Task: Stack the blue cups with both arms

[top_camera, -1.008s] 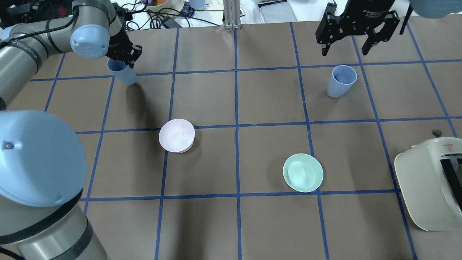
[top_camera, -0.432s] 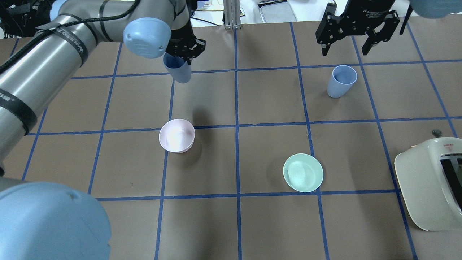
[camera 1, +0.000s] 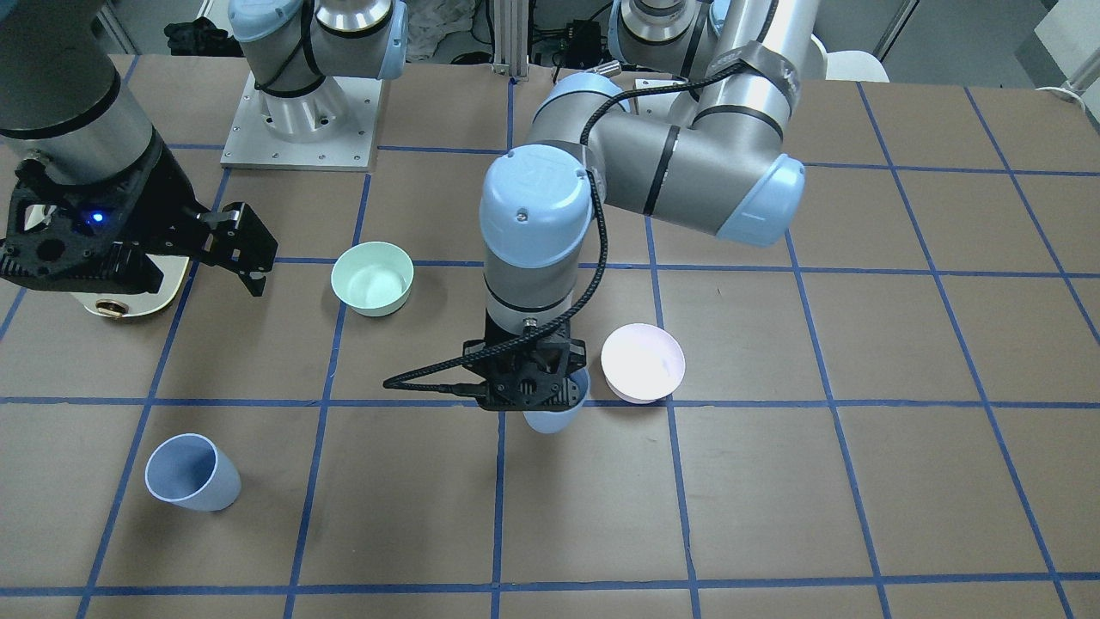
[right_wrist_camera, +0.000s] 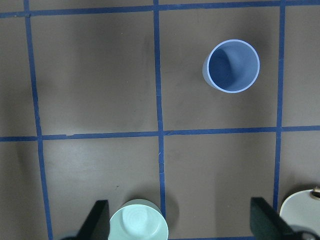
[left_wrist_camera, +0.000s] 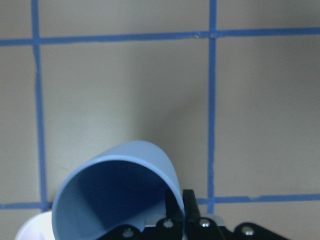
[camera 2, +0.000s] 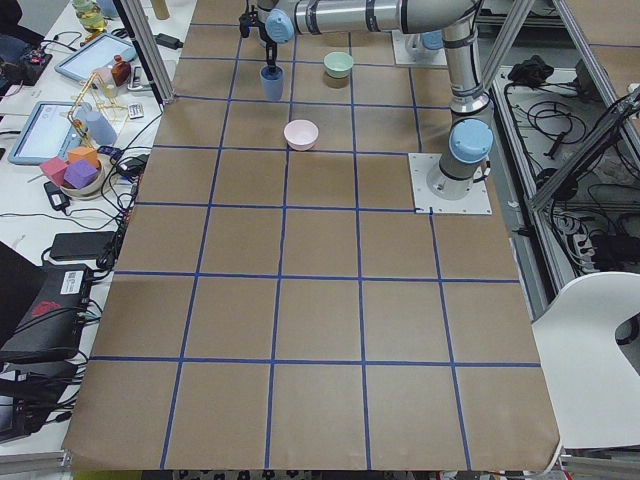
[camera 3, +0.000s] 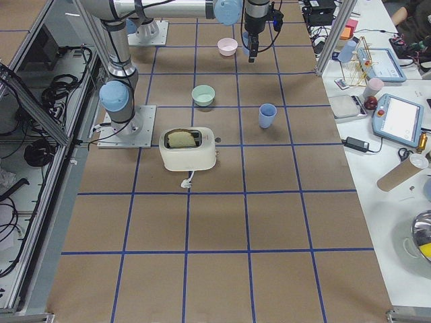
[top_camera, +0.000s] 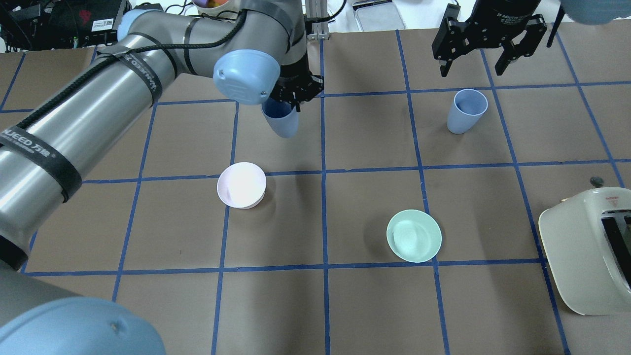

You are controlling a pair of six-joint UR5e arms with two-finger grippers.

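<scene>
My left gripper [top_camera: 296,94] is shut on the rim of one blue cup [top_camera: 282,122] and holds it upright above the table, just beyond the pink bowl. The left wrist view shows the fingers [left_wrist_camera: 176,200] pinching the cup [left_wrist_camera: 115,195] at its rim. In the front-facing view the cup [camera 1: 554,418] hangs under the gripper [camera 1: 528,389]. The other blue cup [top_camera: 467,111] stands upright on the table at the far right, and it also shows in the right wrist view [right_wrist_camera: 231,66]. My right gripper [top_camera: 471,73] is open and empty, hovering just beyond that cup.
A pale pink bowl [top_camera: 241,185] sits left of centre and a mint-green bowl [top_camera: 413,235] right of centre. A cream toaster [top_camera: 586,251] stands at the right edge. Blue tape lines grid the brown table.
My left arm has carried its blue cup to the right, from the far left toward the table's middle, and a little nearer. The right gripper and the standing cup have not moved.
</scene>
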